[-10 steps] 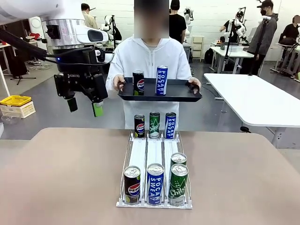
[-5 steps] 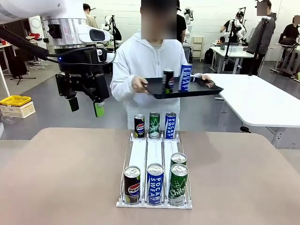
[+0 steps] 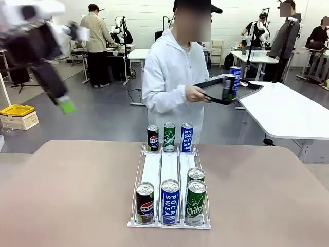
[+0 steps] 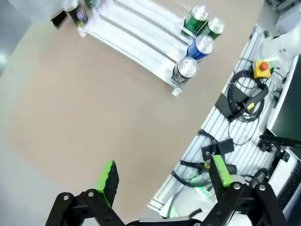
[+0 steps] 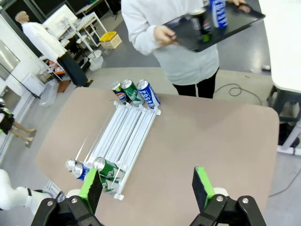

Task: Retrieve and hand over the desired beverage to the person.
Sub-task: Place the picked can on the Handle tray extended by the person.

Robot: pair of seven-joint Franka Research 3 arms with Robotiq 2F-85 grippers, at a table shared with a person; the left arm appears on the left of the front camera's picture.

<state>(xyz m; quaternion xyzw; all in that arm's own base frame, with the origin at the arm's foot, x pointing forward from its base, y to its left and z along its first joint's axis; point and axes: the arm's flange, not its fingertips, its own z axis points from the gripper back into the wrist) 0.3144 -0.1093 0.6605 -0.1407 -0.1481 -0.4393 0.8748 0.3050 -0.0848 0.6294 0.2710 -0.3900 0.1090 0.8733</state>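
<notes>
The left gripper (image 3: pixel 64 105) is a blur at the upper left of the front view, one green pad just readable. Its wrist view shows the jaws spread wide, holding nothing, high over the brown table (image 4: pixel 94 117). The right gripper (image 5: pixel 148 188) is likewise wide apart and empty. Below it a ribbed white rack (image 5: pixel 124 136) holds slim metal cans at both ends. The person (image 3: pixel 172 77) stands beyond, turned aside, carrying a flat black tray (image 3: pixel 213 92) with two cans (image 3: pixel 231 82), their labels hard to read.
</notes>
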